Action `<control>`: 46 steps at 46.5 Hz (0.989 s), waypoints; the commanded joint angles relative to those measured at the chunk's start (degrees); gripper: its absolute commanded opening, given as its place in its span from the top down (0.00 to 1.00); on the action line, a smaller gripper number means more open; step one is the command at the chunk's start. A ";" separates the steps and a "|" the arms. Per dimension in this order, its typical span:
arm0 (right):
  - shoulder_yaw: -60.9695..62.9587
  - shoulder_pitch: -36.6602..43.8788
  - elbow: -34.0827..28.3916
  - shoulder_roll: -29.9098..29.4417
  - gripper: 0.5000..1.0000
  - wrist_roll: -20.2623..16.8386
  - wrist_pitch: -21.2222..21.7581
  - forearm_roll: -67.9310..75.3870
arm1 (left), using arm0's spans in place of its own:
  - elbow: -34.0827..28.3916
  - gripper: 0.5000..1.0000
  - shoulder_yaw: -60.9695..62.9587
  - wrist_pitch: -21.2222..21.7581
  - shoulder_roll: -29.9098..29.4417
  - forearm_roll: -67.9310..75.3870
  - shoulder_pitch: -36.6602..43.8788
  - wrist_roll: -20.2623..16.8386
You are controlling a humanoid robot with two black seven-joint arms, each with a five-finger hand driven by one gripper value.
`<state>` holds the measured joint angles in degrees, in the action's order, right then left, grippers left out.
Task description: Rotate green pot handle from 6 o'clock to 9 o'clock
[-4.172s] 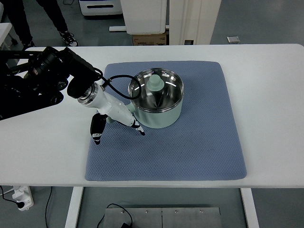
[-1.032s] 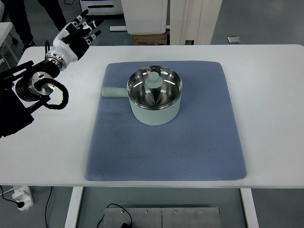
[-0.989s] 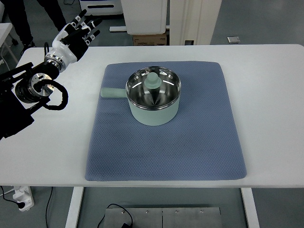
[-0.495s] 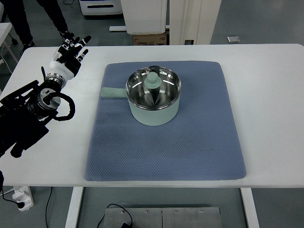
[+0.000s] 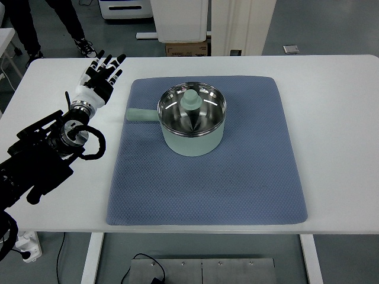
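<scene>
One white table (image 5: 331, 118) fills most of the top view, and on it lies one blue quilted mat (image 5: 237, 183), squarish, with its edges running roughly along the table's. No brand, label or readable writing shows on any of these things. One green pot (image 5: 191, 127) stands on the far half of the mat, slightly left of the mat's middle, upright, with a shiny metal inside. One pale green knobbed piece (image 5: 191, 100) sits in the centre of the pot's mouth. The pot handle (image 5: 141, 115) sticks out flat toward the picture's left, at about nine o'clock, its end lying near the mat's left edge. One robot arm, black, comes in from the lower left, and its left hand (image 5: 99, 77) hangs over the bare table beside the mat's far left corner, well clear of the handle. The fingers (image 5: 108, 64) are spread apart and straight, pointing away from the robot, and hold nothing. Beyond the table's far left edge, a person's dark-trousered legs (image 5: 26, 18) stand on the floor.
</scene>
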<state>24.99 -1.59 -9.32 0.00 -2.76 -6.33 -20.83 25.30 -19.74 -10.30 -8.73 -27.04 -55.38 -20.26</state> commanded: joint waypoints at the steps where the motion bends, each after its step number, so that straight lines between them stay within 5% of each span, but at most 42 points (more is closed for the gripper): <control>1: -0.03 0.01 0.00 0.00 0.00 0.04 0.00 0.00 | 0.01 0.00 -0.38 -0.87 0.56 1.19 0.01 -0.83; 46: 0.05 2.73 0.09 0.00 0.00 0.21 0.26 0.00 | 0.01 0.00 -5.66 -3.24 1.26 8.76 3.62 -2.41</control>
<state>25.05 1.13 -9.17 0.00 -2.55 -6.06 -20.81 25.31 -25.41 -13.59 -7.53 -18.28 -51.68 -22.72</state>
